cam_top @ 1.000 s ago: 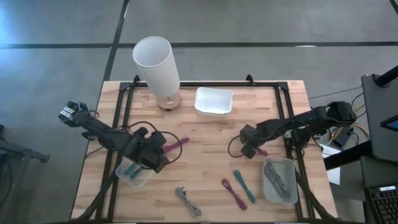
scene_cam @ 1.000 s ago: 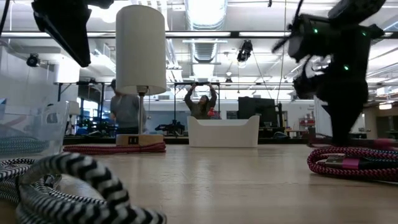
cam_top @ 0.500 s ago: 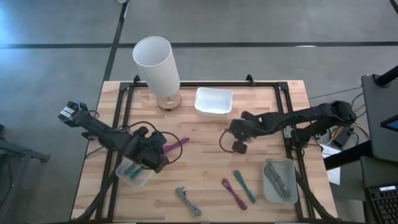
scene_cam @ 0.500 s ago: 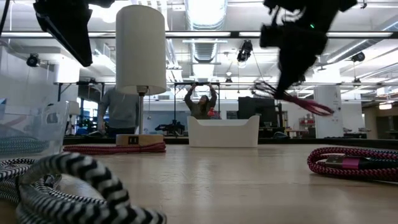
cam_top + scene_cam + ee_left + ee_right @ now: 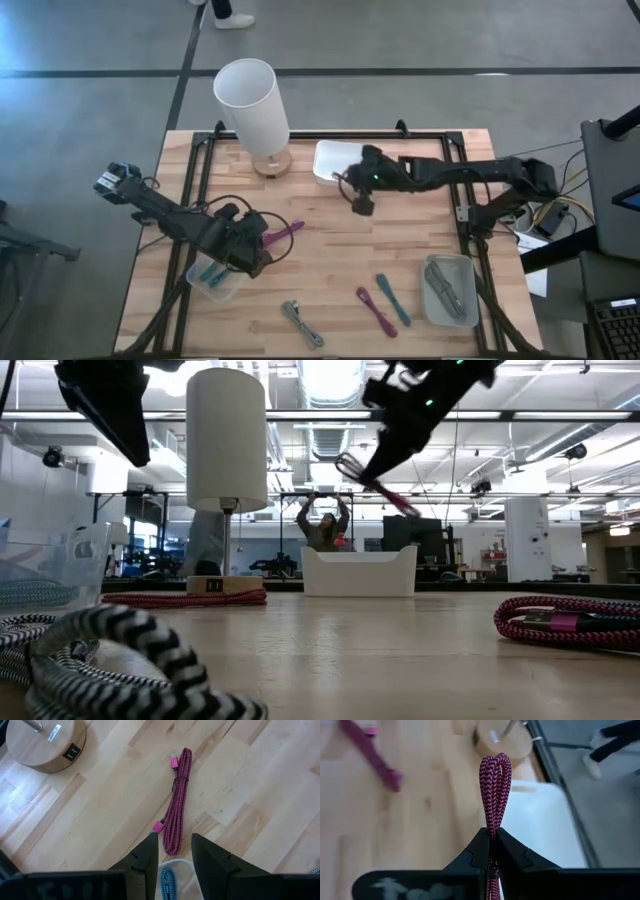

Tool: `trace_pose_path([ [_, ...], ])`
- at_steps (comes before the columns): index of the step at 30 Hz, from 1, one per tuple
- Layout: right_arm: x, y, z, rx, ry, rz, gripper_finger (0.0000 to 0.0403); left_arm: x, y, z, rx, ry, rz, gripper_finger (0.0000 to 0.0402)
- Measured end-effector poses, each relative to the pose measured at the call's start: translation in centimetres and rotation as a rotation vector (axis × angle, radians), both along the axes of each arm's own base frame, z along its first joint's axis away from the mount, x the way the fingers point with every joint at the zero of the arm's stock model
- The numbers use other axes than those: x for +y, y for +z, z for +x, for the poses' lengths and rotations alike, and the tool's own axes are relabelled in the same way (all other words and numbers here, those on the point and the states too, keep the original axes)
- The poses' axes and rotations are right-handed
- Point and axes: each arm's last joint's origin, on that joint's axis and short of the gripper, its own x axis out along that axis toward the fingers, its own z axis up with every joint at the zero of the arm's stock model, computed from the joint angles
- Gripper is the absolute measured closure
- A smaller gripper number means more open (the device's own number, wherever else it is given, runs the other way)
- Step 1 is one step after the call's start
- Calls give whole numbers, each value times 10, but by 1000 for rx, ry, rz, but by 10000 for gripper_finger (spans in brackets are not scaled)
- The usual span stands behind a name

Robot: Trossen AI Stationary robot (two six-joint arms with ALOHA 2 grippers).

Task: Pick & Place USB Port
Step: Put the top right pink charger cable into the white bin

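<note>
right gripper (image 5: 490, 851): we see its two dark fingers (image 5: 476, 851) pinched tight on a folded dark pink cable (image 5: 494, 795), the loop sticking out just past the fingertips; in the high view the gripper (image 5: 362, 196) hangs above the table, right at the near edge of the white bin (image 5: 330, 158).
held cable: we find the task's thing in this grip, off the table; in the low view it trails down from the gripper (image 5: 372, 472) as a thin pink strand (image 5: 392, 498) above the bin (image 5: 359, 572).
white bin: just beyond the fingertips and a little to one side in the right wrist view (image 5: 540, 825).
lamp: past the bin from the gripper, its round wooden base (image 5: 502, 741) near the table's far edge; white shade (image 5: 251, 101) beside the bin in the high view.
second pink cable: lying flat on the wood, well away from the right gripper (image 5: 370, 750).
left gripper (image 5: 172, 851): we see its fingers parted with nothing between them, high over the table (image 5: 330, 260); in the high view it (image 5: 250, 243) sits well apart from the right one.
cable by left gripper: a pink bundle (image 5: 177, 805) stretches away from just ahead of the open fingers, touching neither.
clear tub (image 5: 212, 274): right beside the left gripper, teal cables in it.
loose cables: striped (image 5: 302, 323), pink (image 5: 377, 311) and teal (image 5: 393, 299) ones, farther from both grippers.
grey tray (image 5: 448, 290): far from the right gripper, at the table's corner.
</note>
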Motion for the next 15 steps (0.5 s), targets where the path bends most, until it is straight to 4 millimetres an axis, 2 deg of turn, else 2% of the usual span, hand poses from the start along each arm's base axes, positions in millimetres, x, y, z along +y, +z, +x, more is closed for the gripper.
trace_pose_path([
  [4,-25,-9,20,31,-2,-61,387,0,0,0,-4,-2,-1,289],
  [11,-72,-44,50,148,-54,-74,387,0,0,1,-5,-3,-2,289],
  [15,-92,-61,58,217,-110,-29,387,0,0,1,-8,0,-4,289],
])
